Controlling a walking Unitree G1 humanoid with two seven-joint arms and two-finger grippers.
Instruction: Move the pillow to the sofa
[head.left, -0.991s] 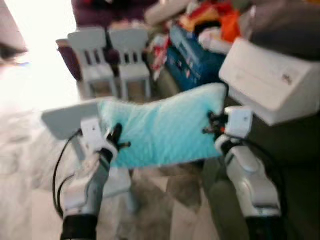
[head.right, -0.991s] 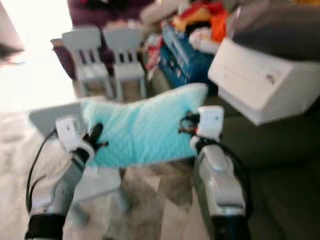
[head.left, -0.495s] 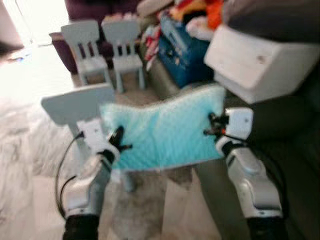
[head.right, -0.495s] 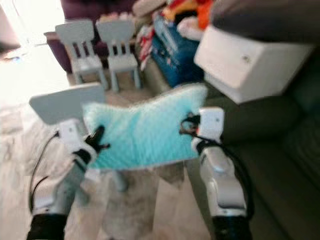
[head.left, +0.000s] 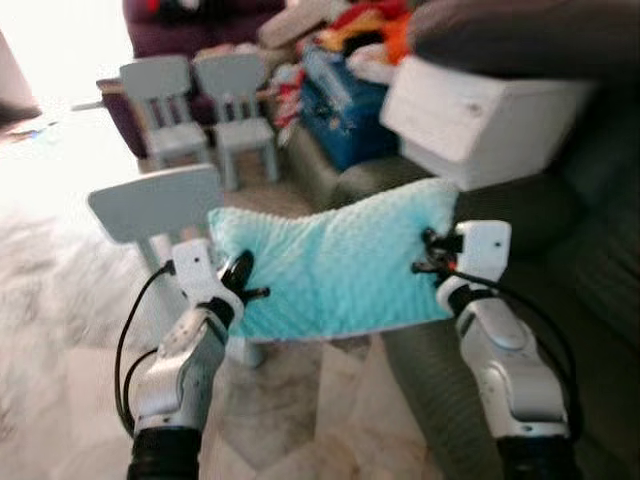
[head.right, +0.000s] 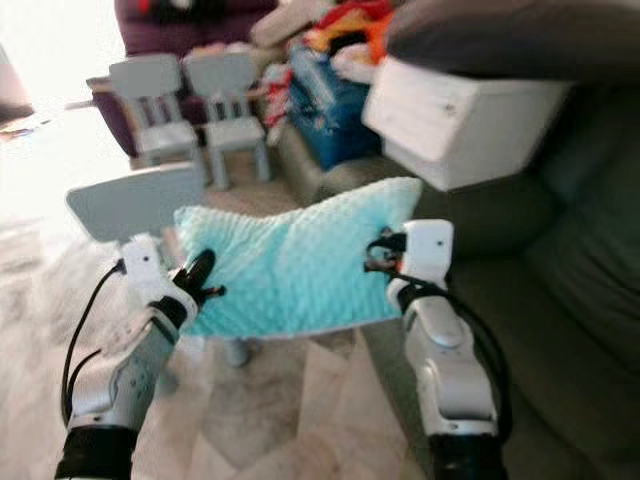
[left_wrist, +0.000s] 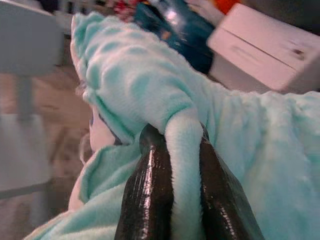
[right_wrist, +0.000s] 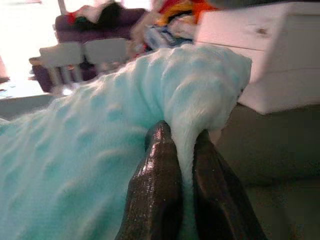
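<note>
A turquoise dimpled pillow (head.left: 335, 265) hangs stretched between my two arms, in the air above the floor and the sofa's near arm. My left gripper (head.left: 240, 272) is shut on the pillow's left edge; its black fingers (left_wrist: 150, 185) pinch a fold of the fabric. My right gripper (head.left: 428, 252) is shut on the pillow's upper right corner, where its fingers (right_wrist: 157, 180) squeeze the plush. The dark grey sofa (head.left: 590, 300) lies to the right, its seat below and beyond my right arm.
A pale blue child's chair (head.left: 155, 205) stands just behind the pillow on the marble floor (head.left: 60, 300). Two more small chairs (head.left: 195, 105) stand further back. A white box (head.left: 475, 115) rests on the sofa's far end, beside a blue bag (head.left: 345, 110) and piled clothes.
The camera has turned right, so more of the sofa shows. The pillow stays gripped at both ends and has come nearer the sofa's arm.
</note>
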